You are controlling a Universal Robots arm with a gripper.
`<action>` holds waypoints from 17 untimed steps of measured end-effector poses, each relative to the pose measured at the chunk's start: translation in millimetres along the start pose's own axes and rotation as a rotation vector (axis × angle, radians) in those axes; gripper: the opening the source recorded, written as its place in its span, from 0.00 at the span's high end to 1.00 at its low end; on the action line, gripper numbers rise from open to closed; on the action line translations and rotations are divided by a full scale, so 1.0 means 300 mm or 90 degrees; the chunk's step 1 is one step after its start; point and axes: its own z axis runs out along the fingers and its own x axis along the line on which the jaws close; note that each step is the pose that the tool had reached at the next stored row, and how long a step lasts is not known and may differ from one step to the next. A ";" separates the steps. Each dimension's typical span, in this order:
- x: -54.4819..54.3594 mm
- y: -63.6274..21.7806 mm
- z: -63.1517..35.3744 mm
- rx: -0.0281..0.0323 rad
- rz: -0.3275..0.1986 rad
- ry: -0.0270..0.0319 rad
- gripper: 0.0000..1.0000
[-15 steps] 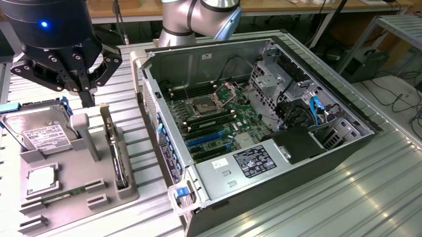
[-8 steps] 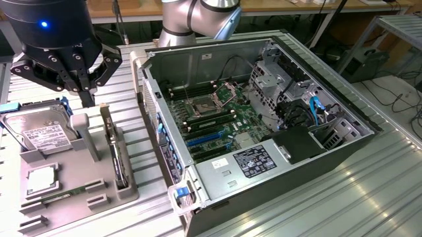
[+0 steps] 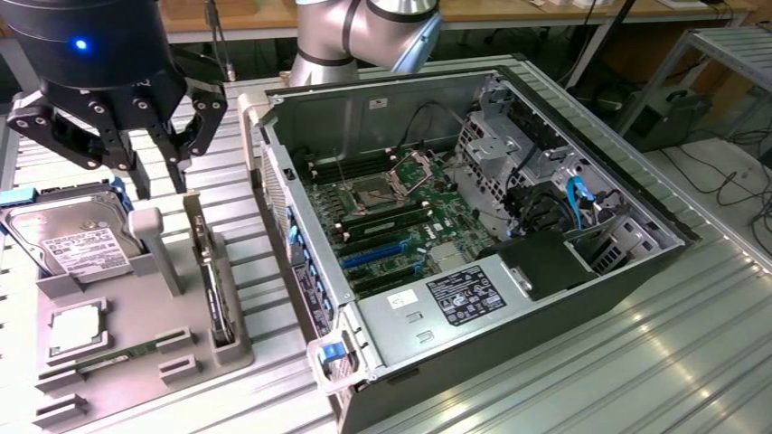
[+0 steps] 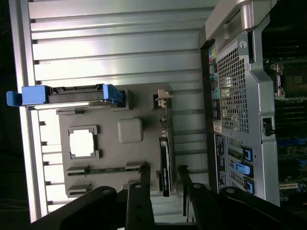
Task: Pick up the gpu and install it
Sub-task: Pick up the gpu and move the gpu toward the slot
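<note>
Black gripper (image 3: 157,172), partly spread and empty, is being held above the grey moulded tray (image 3: 139,303) on the ribbed metal counter (image 3: 579,380). The gpu (image 4: 164,165), a thin dark card, is standing on edge in the tray slot nearest the open computer case (image 3: 362,117). A good pick is being served by a straight descent, with fingers (image 4: 139,201) centred across the card's thickness and closed on bare board, not chips.

Exterior view looks obliquely down; wrist view faces straight down, closer; both share tray (image 3: 145,312) (image 4: 115,158) and case (image 3: 362,117) (image 4: 235,96).
</note>
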 end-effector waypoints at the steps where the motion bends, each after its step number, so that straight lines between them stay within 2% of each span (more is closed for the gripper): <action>1: 0.000 0.000 0.000 0.0000 0.000 0.0000 0.58; 2: 0.000 0.000 0.000 0.0000 0.000 0.0000 0.58; 6: 0.000 0.000 0.000 0.0000 0.000 0.0000 0.34; 13: 0.000 -0.007 0.015 -0.0007 -0.032 0.0016 0.34; 15: 0.000 -0.012 0.021 -0.0009 -0.032 -0.0017 0.34; 17: 0.000 -0.012 0.023 -0.0008 -0.033 -0.0017 0.34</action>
